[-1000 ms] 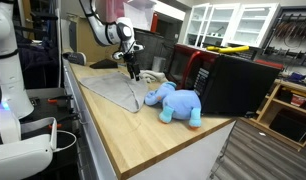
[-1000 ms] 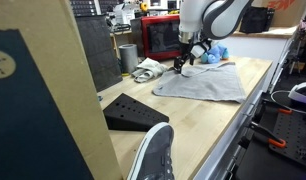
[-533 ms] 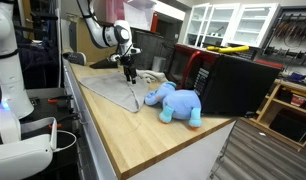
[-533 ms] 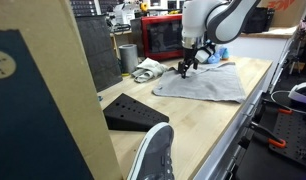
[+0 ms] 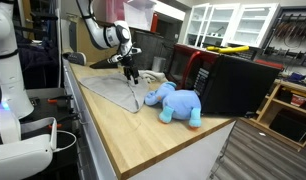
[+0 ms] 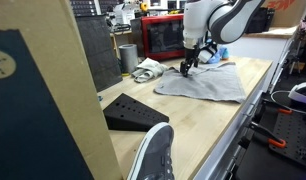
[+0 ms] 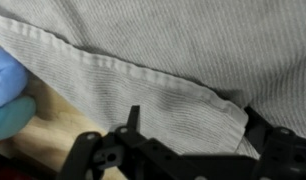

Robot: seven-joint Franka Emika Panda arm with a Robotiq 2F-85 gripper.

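A grey cloth (image 5: 111, 92) (image 6: 205, 84) lies partly folded on the wooden table (image 5: 143, 135). My gripper (image 5: 131, 72) (image 6: 187, 67) points down over the cloth's edge, close to a corner, and is open with nothing between its fingers. In the wrist view the gripper (image 7: 195, 125) straddles the cloth's hemmed corner (image 7: 208, 105), one dark finger (image 7: 133, 116) on each side. A blue plush elephant (image 5: 175, 102) (image 6: 218, 52) (image 7: 8, 90) lies on the table just beside the cloth.
A red microwave stands behind the elephant. A metal cup (image 6: 127, 57) and a crumpled white rag (image 6: 146, 69) sit at the table's far side. A black wedge (image 6: 128, 110) and a shoe (image 6: 153, 150) lie nearer the camera.
The gripper has shifted slightly along the cloth's edge and come a little lower over it. Its jaws stay open; the cloth and the elephant have not moved.
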